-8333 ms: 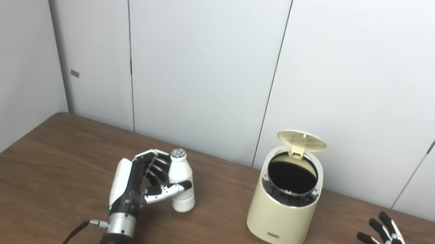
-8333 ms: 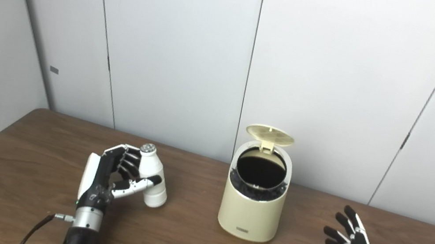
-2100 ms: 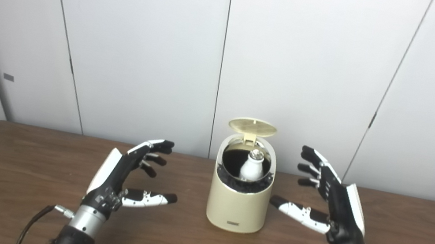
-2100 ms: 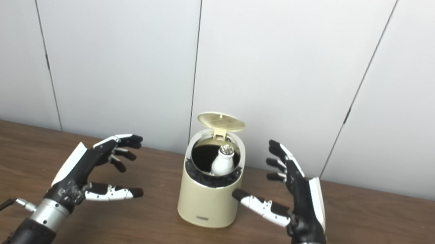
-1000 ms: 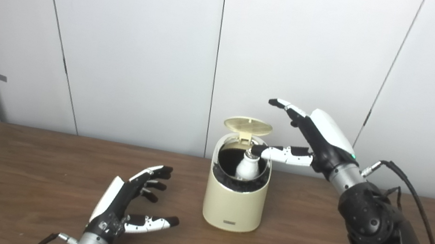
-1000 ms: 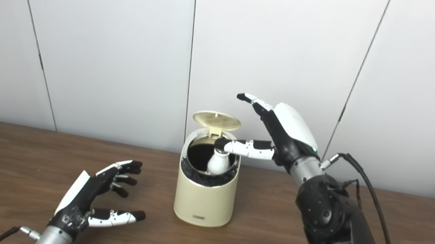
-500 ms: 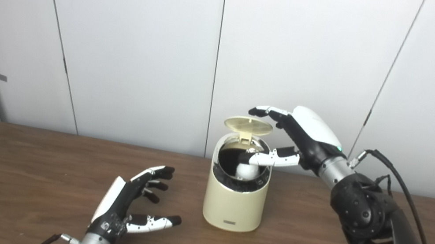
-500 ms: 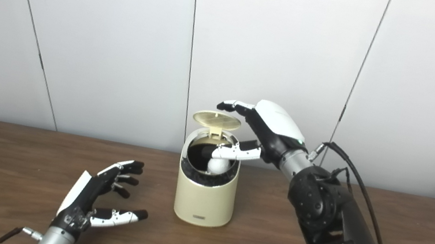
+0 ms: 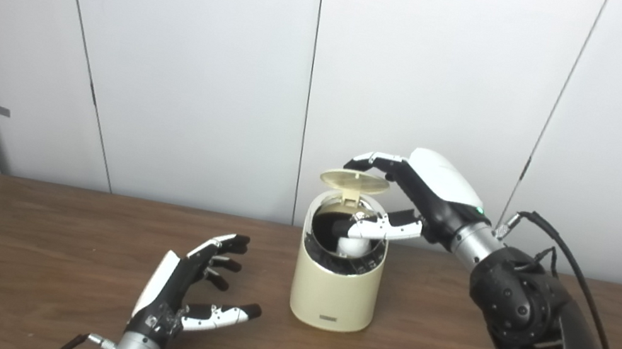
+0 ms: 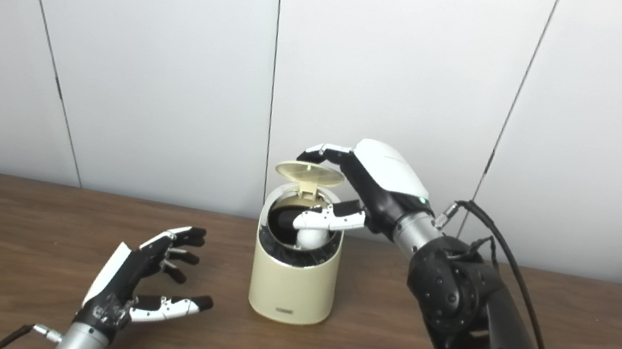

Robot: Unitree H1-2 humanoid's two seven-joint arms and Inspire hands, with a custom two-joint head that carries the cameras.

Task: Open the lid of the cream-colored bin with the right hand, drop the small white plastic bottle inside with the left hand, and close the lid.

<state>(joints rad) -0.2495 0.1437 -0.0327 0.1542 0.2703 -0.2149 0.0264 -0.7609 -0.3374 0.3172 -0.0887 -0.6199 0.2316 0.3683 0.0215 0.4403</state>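
Note:
The cream-colored bin [image 9: 334,290] stands mid-table with its round lid [image 9: 353,181] raised at the back. The small white bottle [image 9: 352,246] stands inside the bin's dark opening. My right hand [image 9: 409,198] is open above the bin: its fingers [image 9: 374,160] curl over the lid's top edge and its thumb [image 9: 370,230] lies across the opening, over the bottle's top. My left hand [image 9: 188,290] is open and empty, low over the table to the bin's left.
The brown wooden table [image 9: 34,254] runs to white wall panels [image 9: 192,51] close behind the bin. My right forearm [image 9: 537,342] and its black cable [image 9: 575,272] cross the space right of the bin.
My right hand has moved up and leftward from beside the bin, fingers now over the lid and thumb across the opening. The lid has tipped slightly forward. The left hand has moved and opened, letting go of the bottle.

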